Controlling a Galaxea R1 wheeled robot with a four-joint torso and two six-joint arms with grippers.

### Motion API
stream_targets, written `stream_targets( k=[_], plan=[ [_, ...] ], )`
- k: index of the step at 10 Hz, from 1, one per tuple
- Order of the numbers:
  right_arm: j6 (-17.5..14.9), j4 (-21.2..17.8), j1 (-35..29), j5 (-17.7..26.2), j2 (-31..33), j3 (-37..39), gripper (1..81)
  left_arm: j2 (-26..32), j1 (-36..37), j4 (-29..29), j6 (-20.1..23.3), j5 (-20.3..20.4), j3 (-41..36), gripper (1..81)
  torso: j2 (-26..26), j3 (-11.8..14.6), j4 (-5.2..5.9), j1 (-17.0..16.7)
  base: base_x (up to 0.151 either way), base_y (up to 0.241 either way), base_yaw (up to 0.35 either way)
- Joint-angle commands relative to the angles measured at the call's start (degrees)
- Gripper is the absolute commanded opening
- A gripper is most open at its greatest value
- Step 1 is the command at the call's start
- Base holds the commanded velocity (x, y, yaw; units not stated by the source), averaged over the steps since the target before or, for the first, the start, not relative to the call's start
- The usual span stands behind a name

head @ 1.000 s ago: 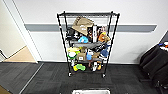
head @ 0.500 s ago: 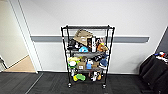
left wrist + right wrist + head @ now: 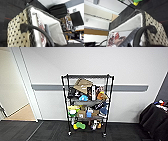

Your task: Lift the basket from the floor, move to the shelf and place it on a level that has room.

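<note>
2 loop handles carry the basket [image 3: 37,28]; each gripper holds one. Approach shelf [image 3: 87,104] square, keep basket level w/ top level [image 3: 87,76].

an office-type interior, seen from inside the room. dark grey carpet tiles [image 3: 50,132] cover the floor, meeting a plain white wall [image 3: 130,69] fitted with a grey horizontal rail [image 3: 130,87]. at one side an open doorway [image 3: 15,92] leads onto light wooden flooring [image 3: 22,114]. a black wire rack on casters [image 3: 87,104] stands against the wall, crowded with boxes, toys and assorted small goods. a table draped in black cloth [image 3: 155,117] stands near the corner. the left wrist view shows a dark computer monitor [image 3: 76,18] among cluttered desks.
</note>
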State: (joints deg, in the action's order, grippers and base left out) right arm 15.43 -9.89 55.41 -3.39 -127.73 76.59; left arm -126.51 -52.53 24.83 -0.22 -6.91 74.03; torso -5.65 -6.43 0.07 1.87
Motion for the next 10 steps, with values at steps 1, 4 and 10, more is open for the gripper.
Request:
stream_targets(
  k=[1,4,10],
  plan=[
    [-0.1,1.0,-4.5,-0.5,1.2,-1.5,1.0,1.7,4.8,-0.5,2.8,-2.6,-3.5,1.0,0.0,2.2,0.0,0.0,0.0,0.0,0.0],
    [-0.1,0.9,-1.9,-1.1,1.0,-0.5,1.0,1.8,3.7,-0.6,3.2,-2.6,-3.4,1.0,0.0,0.7,0.0,0.0,0.0,0.0,0.0],
    [-0.3,1.4,1.9,-1.4,-0.1,1.1,1.0,1.3,1.6,-0.4,4.6,-1.9,-3.2,1.0,-0.1,0.7,0.0,-0.1,0.0,0.0,0.0]
  ],
)
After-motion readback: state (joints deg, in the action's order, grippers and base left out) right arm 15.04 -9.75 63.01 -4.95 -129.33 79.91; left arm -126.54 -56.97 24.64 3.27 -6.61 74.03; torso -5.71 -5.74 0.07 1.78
